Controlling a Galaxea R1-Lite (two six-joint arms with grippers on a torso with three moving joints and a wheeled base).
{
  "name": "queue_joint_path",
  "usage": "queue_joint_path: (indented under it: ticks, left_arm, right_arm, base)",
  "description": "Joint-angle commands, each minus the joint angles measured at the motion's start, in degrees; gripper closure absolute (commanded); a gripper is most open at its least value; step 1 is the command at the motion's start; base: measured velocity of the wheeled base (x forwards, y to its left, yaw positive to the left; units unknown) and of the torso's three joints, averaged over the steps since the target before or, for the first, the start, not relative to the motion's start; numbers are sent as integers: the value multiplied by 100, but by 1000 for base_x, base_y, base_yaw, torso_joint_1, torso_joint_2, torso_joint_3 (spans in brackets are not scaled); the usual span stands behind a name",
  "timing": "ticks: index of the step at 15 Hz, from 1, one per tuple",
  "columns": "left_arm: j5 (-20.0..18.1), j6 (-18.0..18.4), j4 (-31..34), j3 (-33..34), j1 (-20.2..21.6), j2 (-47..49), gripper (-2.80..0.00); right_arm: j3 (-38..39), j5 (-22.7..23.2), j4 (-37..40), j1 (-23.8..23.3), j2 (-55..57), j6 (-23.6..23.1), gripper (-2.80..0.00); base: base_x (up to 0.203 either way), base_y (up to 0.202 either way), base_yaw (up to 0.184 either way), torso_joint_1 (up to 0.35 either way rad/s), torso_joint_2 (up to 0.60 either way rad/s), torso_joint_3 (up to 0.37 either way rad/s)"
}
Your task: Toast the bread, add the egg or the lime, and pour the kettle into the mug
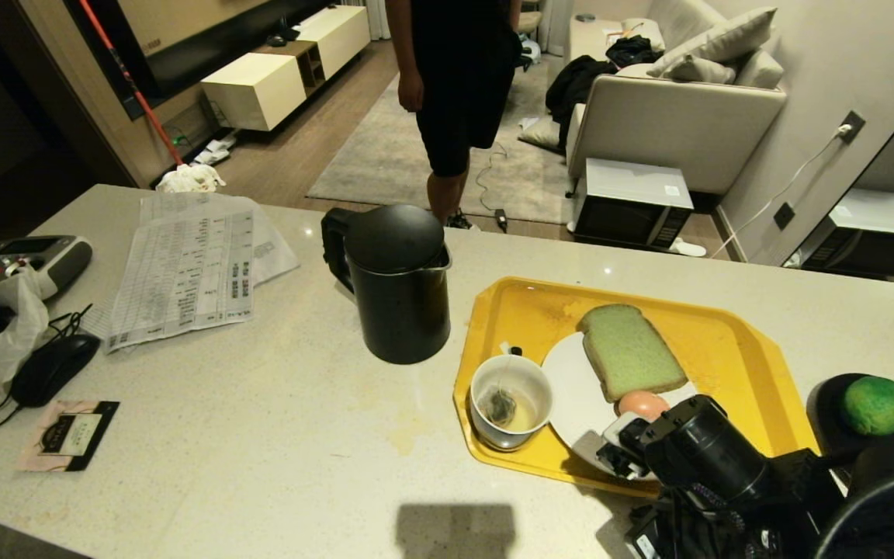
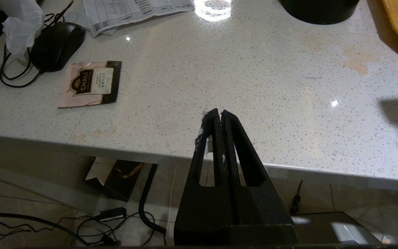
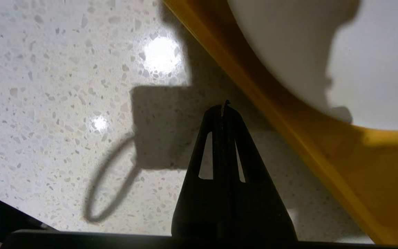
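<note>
Kettle [image 1: 394, 283] stands on table [image 1: 261, 435], left of tray [image 1: 734, 365]. On tray: mug [image 1: 510, 401] at near-left, plate [image 1: 571, 396] right of it. Bread [image 1: 628, 351] and egg [image 1: 642, 404] lie on plate, egg nearer. Lime [image 1: 875, 404] right of tray. Papers [image 1: 187, 268] left of kettle.

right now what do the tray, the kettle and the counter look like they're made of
Tray: yellow, looks like moulded plastic, dull sheen with scuffs and stains.
Kettle: matte black body, plastic or coated metal, with a thin steel-looking rim.
Counter: pale speckled stone or quartz, polished, with glints of light.
</note>
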Motion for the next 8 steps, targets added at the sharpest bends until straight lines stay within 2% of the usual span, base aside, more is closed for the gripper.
queue_joint_path:
  ticks: [1, 8]
  left_arm:
    - [0, 1, 2, 9, -4, -10, 0]
    - [0, 1, 3, 9, -4, -3, 0]
  right_arm:
    - [-167, -19, 6, -8, 126, -1, 0]
    - [-323, -19, 6, -137, 151, -10, 0]
  base:
    - [0, 0, 0, 0, 0, 0]
    - [0, 0, 0, 0, 0, 0]
